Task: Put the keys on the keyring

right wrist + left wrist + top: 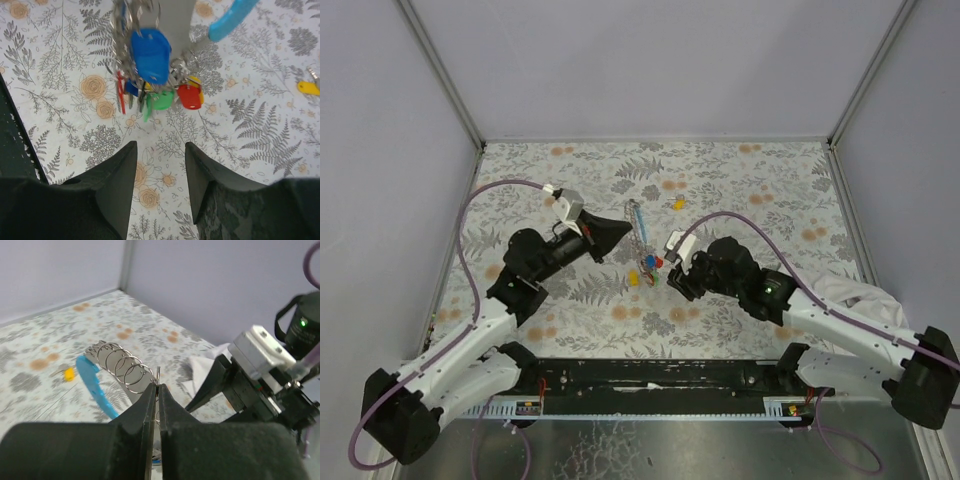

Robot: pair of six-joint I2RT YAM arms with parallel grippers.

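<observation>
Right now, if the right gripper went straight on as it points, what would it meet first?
Probably the green-capped key at the key cluster's near end, dead ahead of the right gripper; depth is uncertain.

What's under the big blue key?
A green key and a red key peek out beneath the blue key, the green partly covered; a yellow key hides behind the red.

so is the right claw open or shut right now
Open. The right claw has its two fingers apart with only tablecloth between them; the keys are beyond its tips, ungripped.
</observation>
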